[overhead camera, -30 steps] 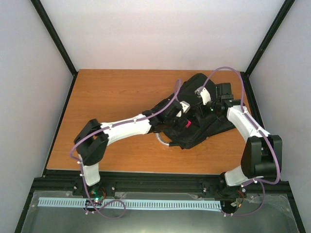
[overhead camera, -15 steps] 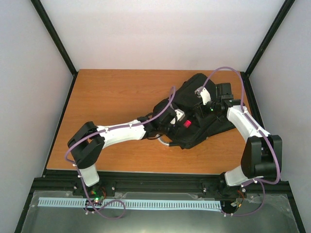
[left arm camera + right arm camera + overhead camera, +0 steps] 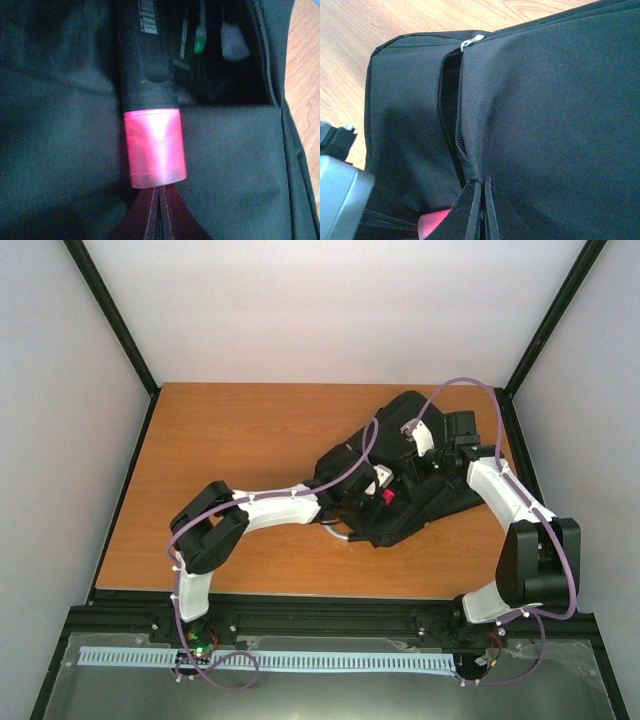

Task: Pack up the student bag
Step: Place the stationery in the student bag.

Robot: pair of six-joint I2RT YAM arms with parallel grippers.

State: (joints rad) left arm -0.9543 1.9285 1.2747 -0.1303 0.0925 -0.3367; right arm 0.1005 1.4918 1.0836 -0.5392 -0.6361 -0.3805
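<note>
The student bag (image 3: 396,420), a black fabric backpack, lies at the table's right middle. A marker with a black body and pink cap (image 3: 154,145) lies on the bag (image 3: 60,150), its black end reaching into the open pocket. My left gripper (image 3: 161,192) is shut and empty, its tips right against the cap's end. In the top view the left gripper (image 3: 371,489) sits beside the pink cap (image 3: 384,497). My right gripper (image 3: 483,186) is shut on the bag's fabric edge (image 3: 560,100) beside the open zip (image 3: 451,115), holding the pocket open.
Inside the pocket lie a green-tipped pen (image 3: 200,45) and a pale grey item (image 3: 234,42). A grey loop handle (image 3: 335,530) sticks out at the bag's near end. Bare wooden table (image 3: 230,440) stretches to the left of the bag.
The left gripper has gone from open to shut. The left arm pulled back from the bag, then came forward again behind the marker's pink cap. The right arm has not moved.
</note>
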